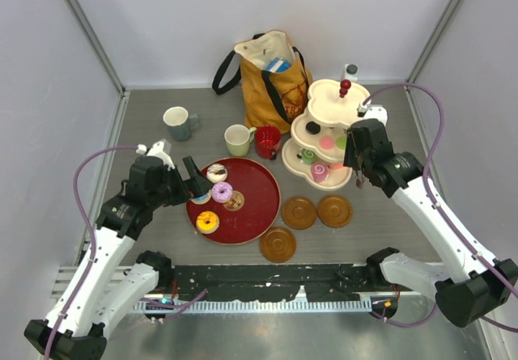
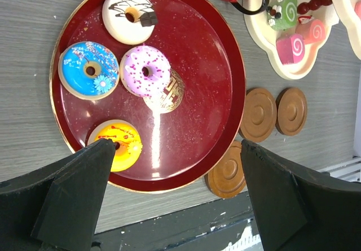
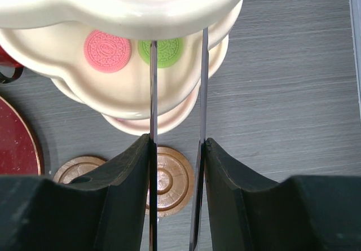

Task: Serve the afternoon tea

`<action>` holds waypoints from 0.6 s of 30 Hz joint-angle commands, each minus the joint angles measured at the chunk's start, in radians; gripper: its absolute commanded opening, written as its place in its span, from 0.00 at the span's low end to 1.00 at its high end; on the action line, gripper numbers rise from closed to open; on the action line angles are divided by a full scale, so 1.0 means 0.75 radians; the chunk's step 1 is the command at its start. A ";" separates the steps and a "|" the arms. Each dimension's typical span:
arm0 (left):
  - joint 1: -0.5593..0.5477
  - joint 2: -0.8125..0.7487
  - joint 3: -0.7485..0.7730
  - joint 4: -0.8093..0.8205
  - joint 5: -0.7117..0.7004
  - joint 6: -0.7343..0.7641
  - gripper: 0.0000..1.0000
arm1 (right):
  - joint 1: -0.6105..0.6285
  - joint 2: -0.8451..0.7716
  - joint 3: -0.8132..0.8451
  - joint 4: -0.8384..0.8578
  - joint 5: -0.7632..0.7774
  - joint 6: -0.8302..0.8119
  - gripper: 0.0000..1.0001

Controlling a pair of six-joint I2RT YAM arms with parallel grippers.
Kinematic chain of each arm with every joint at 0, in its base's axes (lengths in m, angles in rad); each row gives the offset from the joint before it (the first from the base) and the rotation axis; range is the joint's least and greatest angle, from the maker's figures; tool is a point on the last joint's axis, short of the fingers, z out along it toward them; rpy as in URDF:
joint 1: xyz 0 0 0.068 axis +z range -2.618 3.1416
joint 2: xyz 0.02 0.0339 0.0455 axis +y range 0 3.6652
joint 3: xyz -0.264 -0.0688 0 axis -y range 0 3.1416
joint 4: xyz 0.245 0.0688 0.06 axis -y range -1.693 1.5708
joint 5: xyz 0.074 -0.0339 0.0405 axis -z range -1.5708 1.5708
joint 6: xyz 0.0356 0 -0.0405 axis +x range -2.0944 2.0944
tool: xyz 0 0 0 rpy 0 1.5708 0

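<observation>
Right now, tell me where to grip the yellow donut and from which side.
Grip the yellow donut across its outer rim, coming straight down. It lies flat on the red tray, apart from the other donuts, and the open left gripper already hovers beside it.

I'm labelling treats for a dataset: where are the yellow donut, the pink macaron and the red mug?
yellow donut (image 2: 125,142), left wrist view, on its icing.
pink macaron (image 3: 107,51), right wrist view, on its top face.
red mug (image 1: 267,141), top external view, on its rim.

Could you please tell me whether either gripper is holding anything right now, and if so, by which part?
The right one holds metal tongs by their arms. The left gripper is wide open above the red tray; the right gripper is partly closed on the tongs beside the stand.
</observation>
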 commanded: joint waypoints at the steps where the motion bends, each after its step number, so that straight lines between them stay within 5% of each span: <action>1: 0.007 -0.026 0.010 0.027 -0.024 0.015 1.00 | -0.019 0.055 0.017 0.127 0.047 -0.018 0.36; 18: 0.007 -0.092 0.020 -0.043 -0.087 0.013 1.00 | -0.058 0.090 0.001 0.172 0.025 -0.012 0.53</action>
